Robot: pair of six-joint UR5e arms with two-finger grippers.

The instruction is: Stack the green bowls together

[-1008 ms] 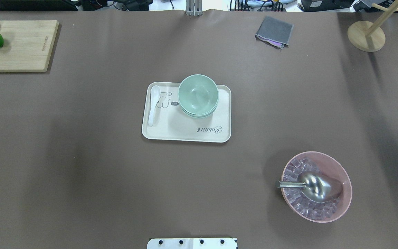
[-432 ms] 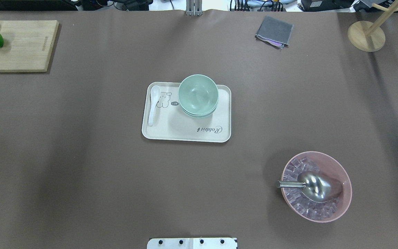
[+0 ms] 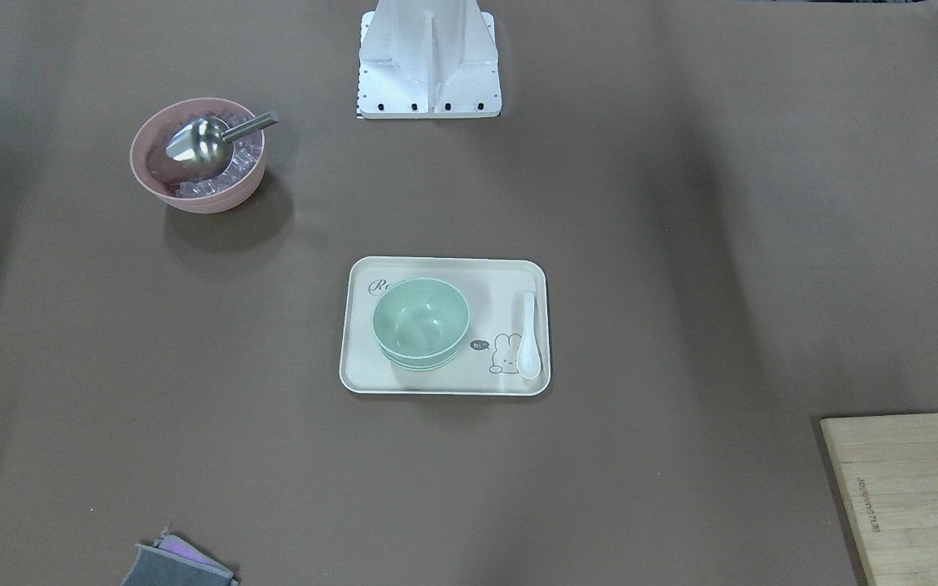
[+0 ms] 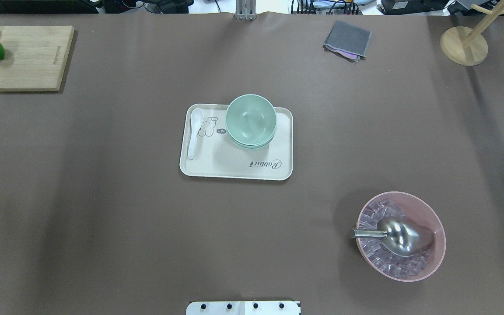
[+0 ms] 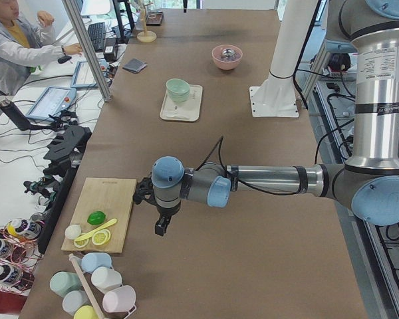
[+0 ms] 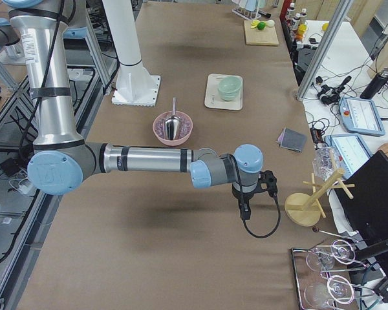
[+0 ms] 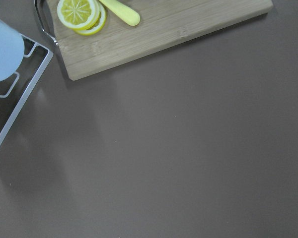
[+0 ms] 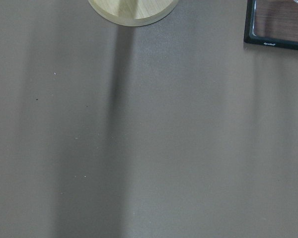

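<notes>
The green bowls (image 4: pixel 251 119) sit nested in one stack on the far part of a cream tray (image 4: pixel 234 168) at the table's middle. The stack also shows in the front-facing view (image 3: pixel 420 320) and in both side views (image 5: pixel 177 87) (image 6: pixel 229 86). My left gripper (image 5: pixel 161 226) hangs well above the table beside the cutting board, far from the bowls. My right gripper (image 6: pixel 241 210) hangs near the wooden stand, also far from them. Both show only in side views, so I cannot tell whether they are open or shut.
A white spoon (image 4: pixel 195 131) lies on the tray's left side. A pink bowl (image 4: pixel 425 209) with ice and a metal scoop stands at the near right. A cutting board (image 4: pixel 29 57) with lemon and lime, a grey cloth (image 4: pixel 347 39) and a wooden stand (image 4: pixel 463 45) line the far edge.
Black gripper parts at the overhead view's left and right edges have moved outward and out of that view. The bowl stack has not moved.
</notes>
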